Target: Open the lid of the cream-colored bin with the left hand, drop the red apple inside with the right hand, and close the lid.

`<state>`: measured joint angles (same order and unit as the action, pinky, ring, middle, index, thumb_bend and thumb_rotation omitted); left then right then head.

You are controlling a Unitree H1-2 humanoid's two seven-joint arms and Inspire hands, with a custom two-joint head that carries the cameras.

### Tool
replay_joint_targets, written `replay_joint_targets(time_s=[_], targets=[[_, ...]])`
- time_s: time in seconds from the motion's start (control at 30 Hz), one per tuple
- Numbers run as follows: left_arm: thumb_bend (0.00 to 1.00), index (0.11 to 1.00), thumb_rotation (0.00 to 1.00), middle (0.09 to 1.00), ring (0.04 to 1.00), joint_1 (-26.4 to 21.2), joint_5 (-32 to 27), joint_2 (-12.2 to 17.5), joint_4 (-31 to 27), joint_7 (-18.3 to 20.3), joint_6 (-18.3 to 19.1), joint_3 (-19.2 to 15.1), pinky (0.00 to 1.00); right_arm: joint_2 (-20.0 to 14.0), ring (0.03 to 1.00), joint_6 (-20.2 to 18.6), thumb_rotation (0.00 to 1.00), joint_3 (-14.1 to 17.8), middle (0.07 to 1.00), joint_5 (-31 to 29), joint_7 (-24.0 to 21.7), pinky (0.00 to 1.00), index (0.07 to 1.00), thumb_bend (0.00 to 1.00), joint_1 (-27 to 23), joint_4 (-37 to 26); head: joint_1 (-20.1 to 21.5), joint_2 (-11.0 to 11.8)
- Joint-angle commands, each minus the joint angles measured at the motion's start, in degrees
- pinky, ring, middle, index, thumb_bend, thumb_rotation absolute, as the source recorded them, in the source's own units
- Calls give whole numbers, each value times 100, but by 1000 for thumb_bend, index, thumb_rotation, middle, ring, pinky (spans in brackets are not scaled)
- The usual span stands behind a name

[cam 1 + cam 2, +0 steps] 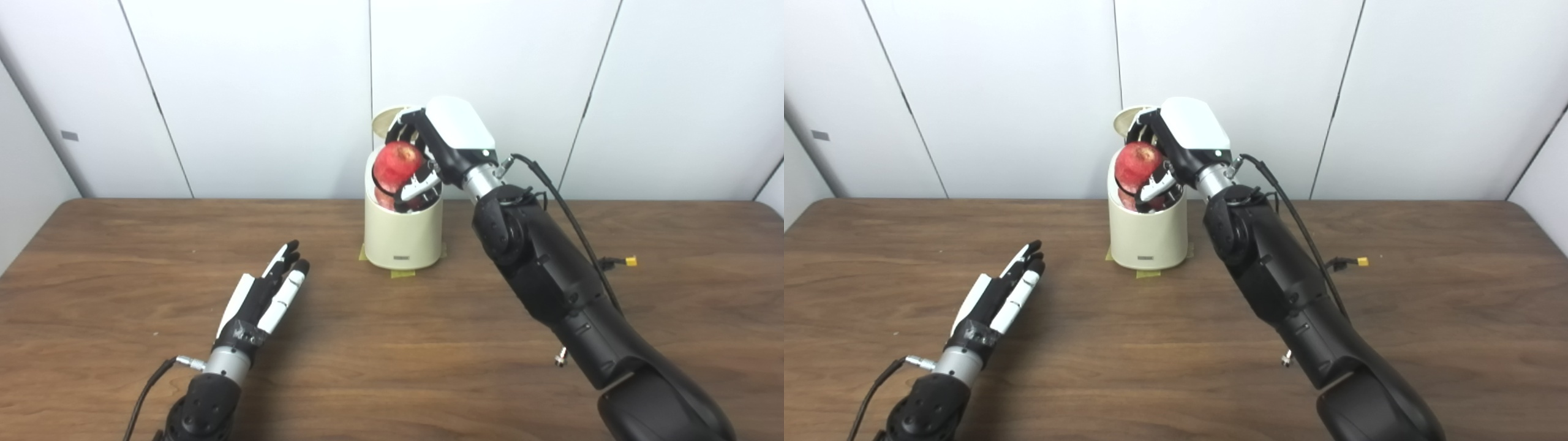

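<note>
Bin (402,236) cream-colored, at 12 o'clock on the wooden table (392,367), lid (386,122) tipped up behind | red apple (398,164) over the bin's open mouth, clamped in right hand (438,144) | left hand (264,297) at 8 o'clock from the bin, well apart, fingers straight and together, holding nothing

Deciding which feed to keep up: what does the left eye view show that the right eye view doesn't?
Only the left eye view: little beyond a shifted angle.

Only the right eye view: more wall at the far right and more of the raised lid clear of the hand.

Both: the right hand holding the red apple at the mouth of the cream bin, and the left hand open over the table.
</note>
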<state>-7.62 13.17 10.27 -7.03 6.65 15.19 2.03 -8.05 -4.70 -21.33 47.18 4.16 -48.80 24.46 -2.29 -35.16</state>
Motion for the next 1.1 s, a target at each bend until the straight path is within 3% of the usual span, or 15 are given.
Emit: replay_joint_targets(time_s=[0.0,0.57,0.63,0.77,0.83,0.93,1.07], targets=[[636,984,1000,965,992,-191,-50,81,-284,-42,-12,-75,1000,-135,666,-17,0,32,536,90,102,629,473,525,-319,-205,11,-23],[636,984,1000,968,997,-152,-92,145,-299,13,-13,-98,1000,-191,695,-150,0,71,542,92,62,665,472,524,-165,-356,59,-51],[634,983,1000,968,995,-152,-93,153,-284,14,-36,-96,1000,-187,712,-152,104,94,652,32,16,694,488,523,-151,-389,61,-50],[634,984,1000,973,998,-156,-91,172,-280,32,-44,-80,1000,-189,772,-239,135,85,756,25,-111,748,495,523,-135,-456,58,-72],[627,989,1000,976,1000,-158,-79,185,-291,46,-23,-68,1000,-197,785,-243,109,62,787,63,-115,733,663,796,-134,-451,57,-74],[626,988,1000,977,999,-161,-79,196,-294,49,-14,-64,1000,-204,799,-237,102,63,805,52,-149,722,744,868,-130,-446,51,-83],[626,984,1000,972,996,-171,-85,204,-273,45,-10,-73,999,-201,802,-184,98,77,809,44,-71,716,763,885,-138,-409,52,-82]])
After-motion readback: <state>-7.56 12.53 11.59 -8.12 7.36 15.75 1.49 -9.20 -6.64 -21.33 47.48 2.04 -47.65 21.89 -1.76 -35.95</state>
